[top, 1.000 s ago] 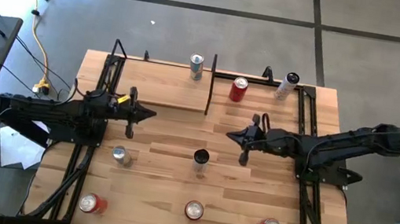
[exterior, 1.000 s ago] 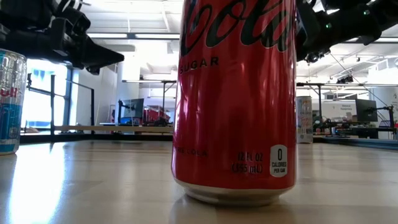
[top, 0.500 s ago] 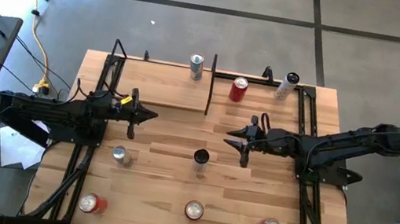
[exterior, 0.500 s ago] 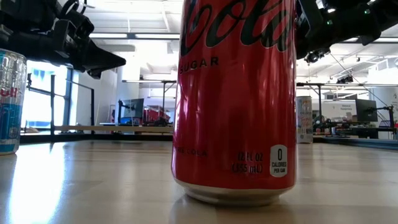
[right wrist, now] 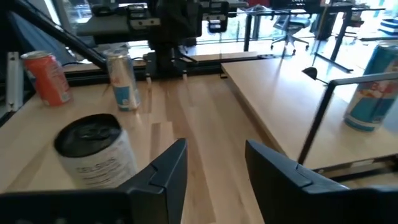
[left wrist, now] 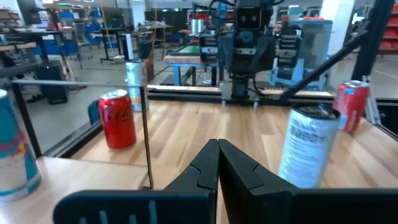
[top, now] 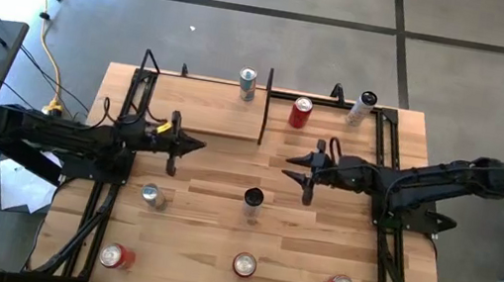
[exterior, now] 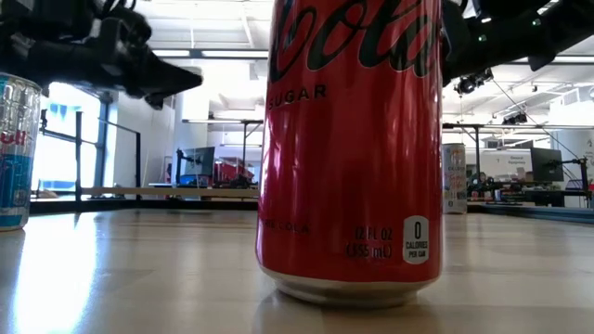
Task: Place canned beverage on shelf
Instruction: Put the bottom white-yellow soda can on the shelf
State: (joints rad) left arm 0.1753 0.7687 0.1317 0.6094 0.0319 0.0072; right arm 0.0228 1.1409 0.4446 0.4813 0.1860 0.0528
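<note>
- Right pincer (top: 299, 171) released, fingers apart, nothing between them; black-topped can (top: 252, 198) just beside it on the table (top: 317, 241).
- Left pincer (top: 193, 144) clenched, empty, opposite.
- Shelf (top: 212, 107) beyond both; silver can (top: 248, 82) on its far edge.

The right gripper (top: 300, 167) has opened its fingers; the left gripper (top: 193, 144) has advanced.

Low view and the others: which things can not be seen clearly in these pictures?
- Low view: the red cola can fills the middle, its top cut off, hiding the table behind it.
- Low view: the blue-silver can is cut by the edge.
- Left wrist view: the pale can on the shelf is cut off.
</note>
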